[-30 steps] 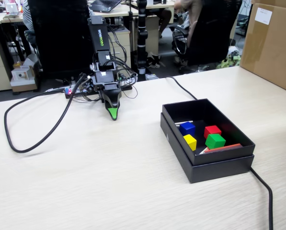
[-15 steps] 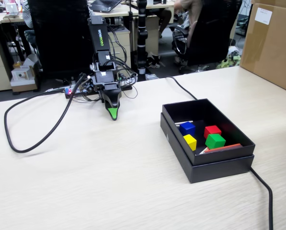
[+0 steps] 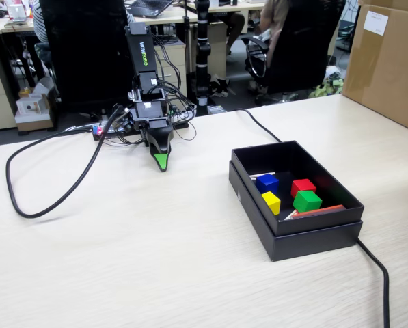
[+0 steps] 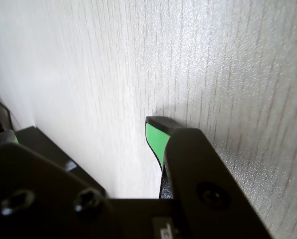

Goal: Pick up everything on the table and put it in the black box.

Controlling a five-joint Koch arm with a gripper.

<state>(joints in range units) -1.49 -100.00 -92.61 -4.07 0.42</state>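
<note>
The black box (image 3: 306, 232) sits on the table (image 3: 156, 253) at the right of the fixed view. Inside it lie the blue cube (image 3: 266, 182), the red cube (image 3: 303, 186), the yellow cube (image 3: 271, 202) and the green cube (image 3: 307, 201). My gripper (image 3: 161, 164) points down at the tabletop well to the left of the box, its green tip almost touching the wood. In the wrist view my gripper (image 4: 81, 132) is open. One green-padded finger (image 4: 156, 137) is bare, with only table (image 4: 113, 74) beside it. Nothing is held.
A red-and-white pen (image 3: 316, 210) lies along the box's near inner edge. A black cable (image 3: 46, 198) loops over the table's left part and another (image 3: 374, 263) runs off past the box. A brown carton (image 3: 388, 61) stands at the far right.
</note>
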